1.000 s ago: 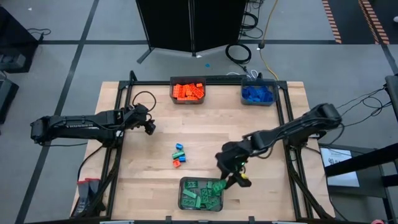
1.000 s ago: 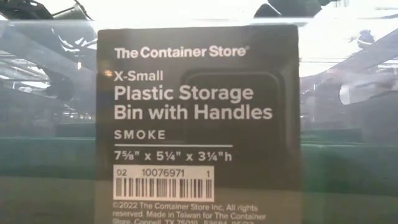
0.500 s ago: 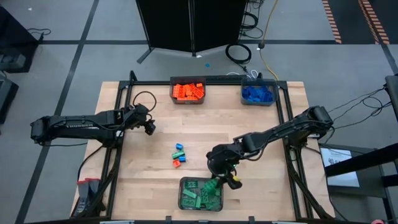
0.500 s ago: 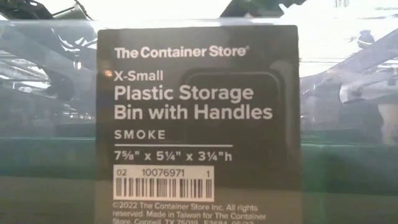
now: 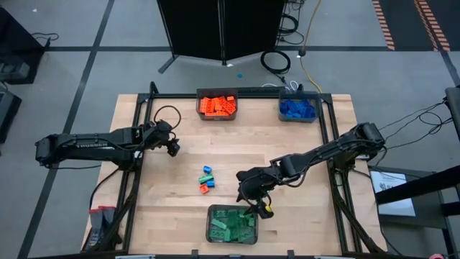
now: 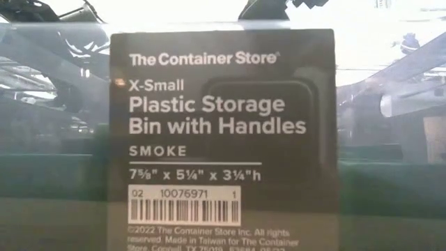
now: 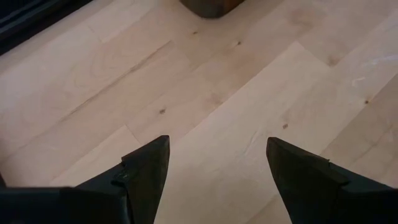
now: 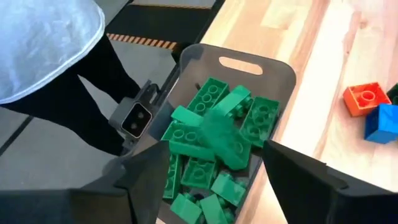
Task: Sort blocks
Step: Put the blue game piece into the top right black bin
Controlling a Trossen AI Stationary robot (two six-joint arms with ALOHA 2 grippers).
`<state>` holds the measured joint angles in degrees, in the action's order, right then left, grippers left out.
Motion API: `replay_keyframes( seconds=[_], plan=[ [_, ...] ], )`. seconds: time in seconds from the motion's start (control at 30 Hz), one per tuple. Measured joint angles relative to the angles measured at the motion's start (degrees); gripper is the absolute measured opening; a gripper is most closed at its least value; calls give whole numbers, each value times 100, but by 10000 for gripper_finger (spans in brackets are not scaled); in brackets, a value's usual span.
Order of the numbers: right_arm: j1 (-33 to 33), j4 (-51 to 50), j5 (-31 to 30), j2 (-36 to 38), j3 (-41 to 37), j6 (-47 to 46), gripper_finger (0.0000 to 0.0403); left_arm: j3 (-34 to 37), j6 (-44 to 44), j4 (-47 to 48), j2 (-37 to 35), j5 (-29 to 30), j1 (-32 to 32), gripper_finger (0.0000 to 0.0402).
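On the pale wooden table, the right gripper hangs open above the grey translucent bin of green studded bricks at the near edge; the left gripper waits open near the left edge.

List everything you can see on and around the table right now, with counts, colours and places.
Green blocks: a heap, uncounted, in the near bin.
Falling green block: one, blurred, between the right hand's fingers above that bin.
Orange blocks: a heap, in the far middle bin.
Blue blocks: a heap, in the far right bin.
Loose blocks: a few, blue, green and orange, at the table's middle.
Table: one, pale wood.
Bin label: one, dark, fills the low view.
Left hand: open, empty, over bare wood at the left.
Right hand: open, over the near bin.
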<state>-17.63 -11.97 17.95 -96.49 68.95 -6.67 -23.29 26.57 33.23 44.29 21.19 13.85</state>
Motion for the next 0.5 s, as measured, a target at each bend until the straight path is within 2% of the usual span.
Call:
replay_keyframes(
  seconds=[0.07, 0.17, 0.4, 0.5],
  plan=[
    [48, -57, -71, 16, 0, 2, 249, 0, 0, 0, 0, 4, -1, 270],
    [317, -298, -785, 124, -2, 85, 236, 0, 0, 0, 0, 11, 0, 270],
    [1217, -427, -1828, 136, 0, 1505, 216, 0, 9, -37, 0, 35, 0, 270],
    [1633, 166, -2011, 25, -2, 1439, 215, 0, 9, -37, 0, 35, 0, 270]
  ],
)
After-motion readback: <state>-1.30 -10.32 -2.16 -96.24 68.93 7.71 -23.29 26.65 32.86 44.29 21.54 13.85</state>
